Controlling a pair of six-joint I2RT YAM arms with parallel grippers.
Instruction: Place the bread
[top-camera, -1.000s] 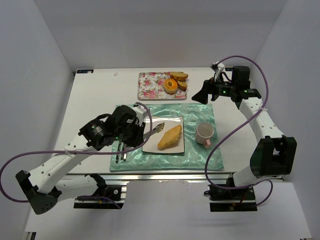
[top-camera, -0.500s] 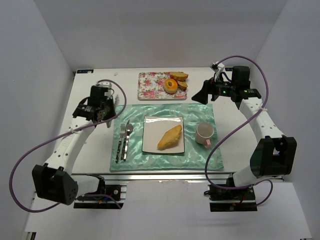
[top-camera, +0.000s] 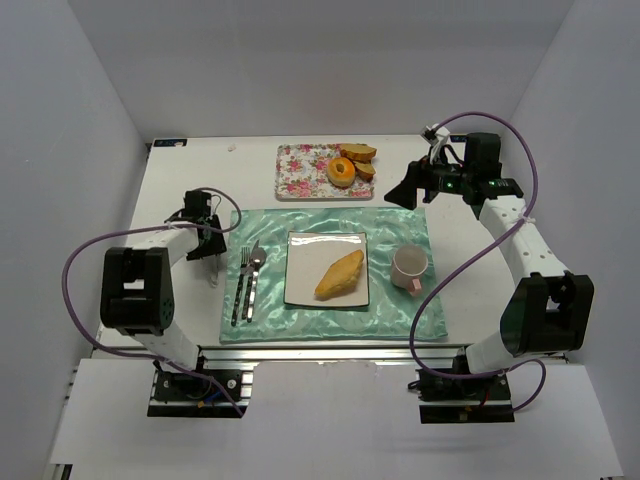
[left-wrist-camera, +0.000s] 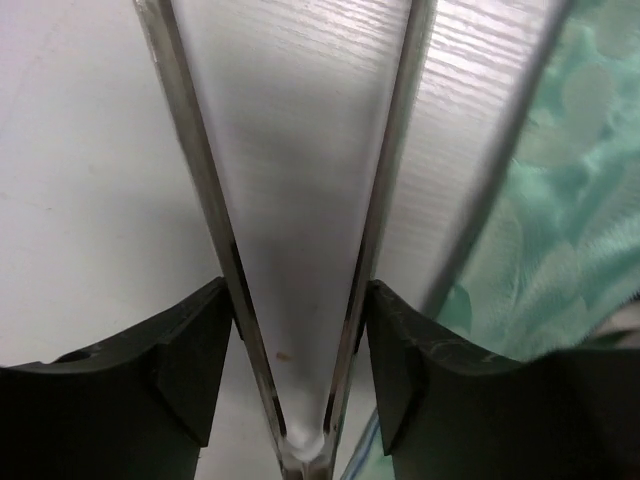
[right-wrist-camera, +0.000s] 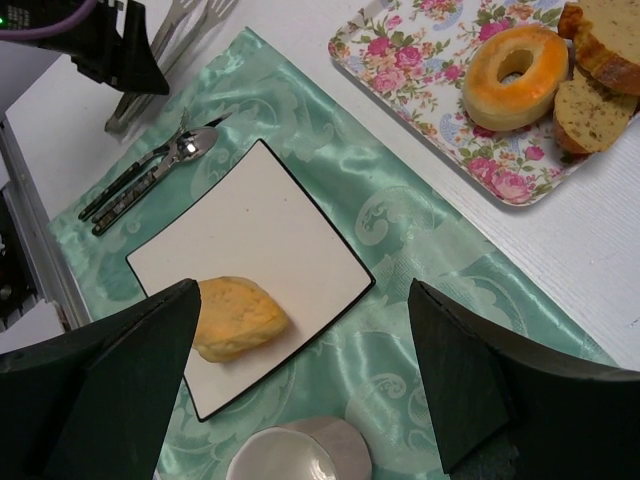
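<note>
Bread (top-camera: 340, 274) lies on the plate (top-camera: 305, 262), so the job looks done. Left pincer (left-wrist-camera: 295, 300) grips tongs (left-wrist-camera: 213, 200); right pincer (top-camera: 402, 192) is wide apart, holding nothing.

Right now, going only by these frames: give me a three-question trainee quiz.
1. True or false: the bread lies on the white plate.
2. In the top view, what stands on the green mat just right of the plate?
3. Fill in: the right tool is ____ (open or shut).

Key: 1 true. 2 the pink mug. 3 open, with nothing between its fingers.
</note>
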